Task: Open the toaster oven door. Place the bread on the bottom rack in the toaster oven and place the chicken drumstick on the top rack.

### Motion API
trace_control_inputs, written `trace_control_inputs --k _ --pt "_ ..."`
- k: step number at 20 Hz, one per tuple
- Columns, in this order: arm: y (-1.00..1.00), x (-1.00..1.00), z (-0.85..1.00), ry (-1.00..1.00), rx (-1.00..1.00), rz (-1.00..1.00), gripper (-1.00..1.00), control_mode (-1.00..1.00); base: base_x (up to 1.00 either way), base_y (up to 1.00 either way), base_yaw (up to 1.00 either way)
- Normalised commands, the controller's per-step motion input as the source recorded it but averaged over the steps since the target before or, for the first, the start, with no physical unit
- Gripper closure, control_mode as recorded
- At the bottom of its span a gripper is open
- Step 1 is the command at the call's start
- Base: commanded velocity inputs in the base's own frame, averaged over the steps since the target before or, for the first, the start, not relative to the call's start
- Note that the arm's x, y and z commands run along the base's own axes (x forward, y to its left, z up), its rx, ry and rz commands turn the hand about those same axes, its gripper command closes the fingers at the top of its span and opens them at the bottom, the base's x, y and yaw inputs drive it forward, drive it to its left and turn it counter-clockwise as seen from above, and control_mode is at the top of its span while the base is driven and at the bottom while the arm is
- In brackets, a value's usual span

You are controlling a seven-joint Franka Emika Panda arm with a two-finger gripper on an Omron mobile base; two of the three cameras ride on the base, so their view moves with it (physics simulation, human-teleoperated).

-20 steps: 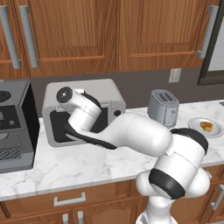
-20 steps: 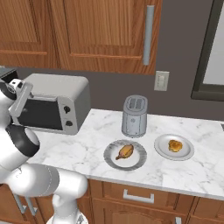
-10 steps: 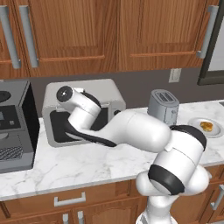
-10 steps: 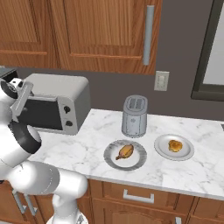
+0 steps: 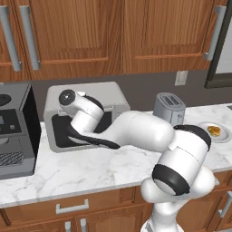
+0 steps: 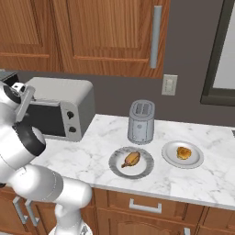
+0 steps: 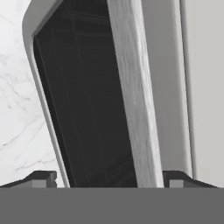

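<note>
Left base view: the arm reaches left across the marble counter (image 5: 68,172) to the front of the toaster oven (image 5: 84,113). Its hand covers the upper part of the dark door glass, and the fingers themselves are hidden behind the wrist. To the right of the hand stands a silver toaster (image 5: 169,108), and well beyond that a plate (image 5: 214,132) at the counter's far end carries the bread (image 5: 214,131). To the left of the hand sits a dark coffee machine (image 5: 13,131).

Right base view: the hand is pressed close to the oven's top front edge, at the door's upper rim (image 6: 26,103). The door glass (image 6: 43,120) below it is dark, and I cannot tell what is inside. Well to the right of the hand, two plates lie on the counter: the nearer one (image 6: 131,163) holds the chicken drumstick (image 6: 131,159), the farther one holds the bread.

Hand view: the gripper (image 7: 109,178) stands spread wide, its two dark tips on either side of the door's pale handle bar (image 7: 133,92). Neither tip visibly touches it. The door is shut against the oven body, and faint rack wires show behind the dark glass.
</note>
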Motion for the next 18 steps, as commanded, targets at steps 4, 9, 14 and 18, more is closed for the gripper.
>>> trace_control_inputs --k 4,9,14,18 --pt "0.1 -0.02 -0.42 0.18 0.01 0.1 -1.0 -1.0 0.0 0.0 0.0" --pt "0.15 -0.2 -0.49 0.09 0.02 0.07 -1.0 -1.0 0.0 0.0 0.0" --pt "0.17 -0.33 -0.59 0.03 0.02 0.04 -1.0 -1.0 0.0 0.0 0.0" --pt "0.17 -0.29 -0.51 0.1 0.06 0.02 -1.0 -1.0 0.0 0.0 0.0"
